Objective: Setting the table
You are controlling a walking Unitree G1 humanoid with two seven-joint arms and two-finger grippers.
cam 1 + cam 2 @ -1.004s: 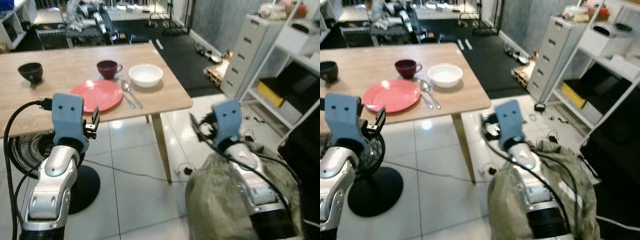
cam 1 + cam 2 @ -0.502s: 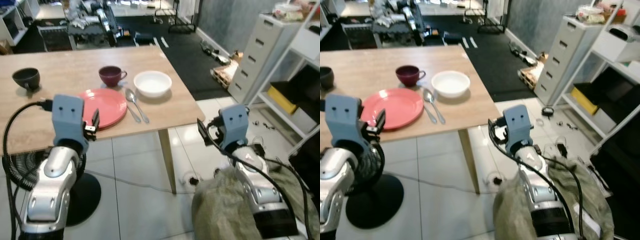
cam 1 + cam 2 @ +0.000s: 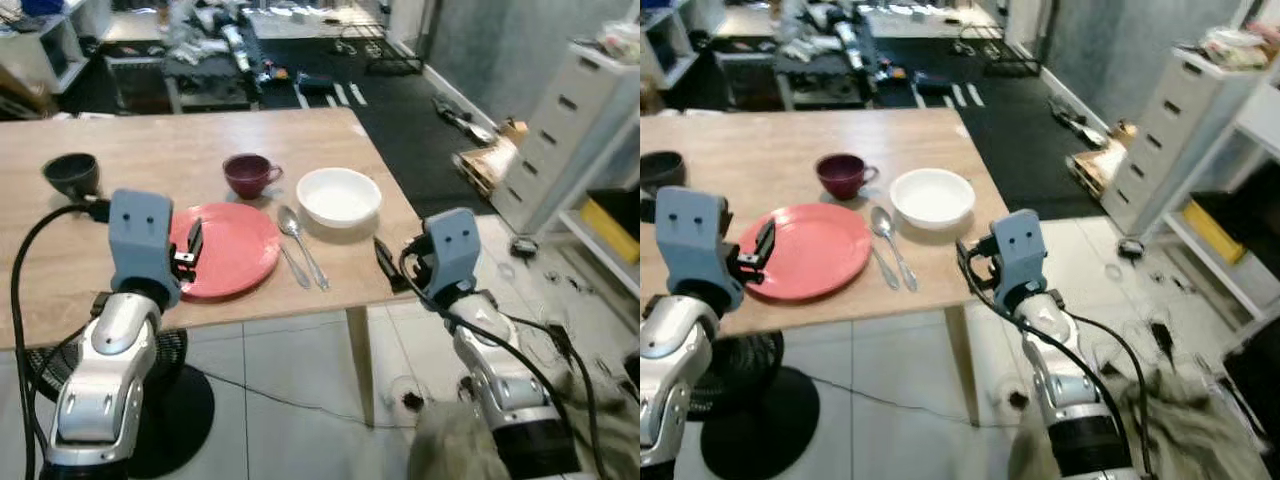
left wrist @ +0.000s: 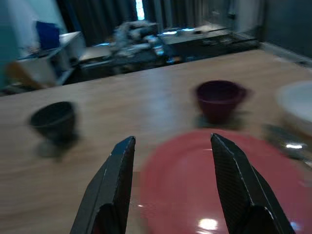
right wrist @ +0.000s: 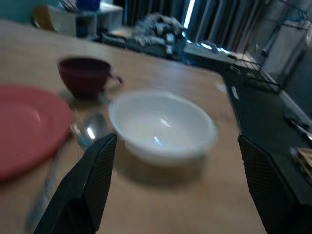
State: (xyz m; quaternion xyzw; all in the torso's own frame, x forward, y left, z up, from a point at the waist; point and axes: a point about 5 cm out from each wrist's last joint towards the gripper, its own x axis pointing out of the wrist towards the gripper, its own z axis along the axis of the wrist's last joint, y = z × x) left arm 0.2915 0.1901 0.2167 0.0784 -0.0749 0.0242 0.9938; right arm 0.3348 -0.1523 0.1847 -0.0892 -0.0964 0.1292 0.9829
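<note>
On the wooden table (image 3: 150,140) lie a red plate (image 3: 228,250), a maroon cup (image 3: 248,174), a white bowl (image 3: 338,195), a spoon and another utensil (image 3: 302,245) between plate and bowl, and a black bowl (image 3: 70,174) at the far left. My left gripper (image 3: 192,243) hovers open over the plate's near left edge; its wrist view shows the plate (image 4: 219,195) between its fingers (image 4: 114,185). At the table's front right edge, my right gripper (image 3: 385,263) stands open, facing the white bowl (image 5: 163,124), empty.
A grey drawer cabinet (image 3: 585,120) and white shelving (image 3: 1240,150) stand to the right. Under the table are a black fan base (image 3: 175,405), a table leg (image 3: 360,360) and a cable on the tiles. An olive cloth (image 3: 1170,420) lies by my right arm.
The camera has come closer to the table. Both grippers now reach its front edge: the left is over the plate and the right is at the right corner.
</note>
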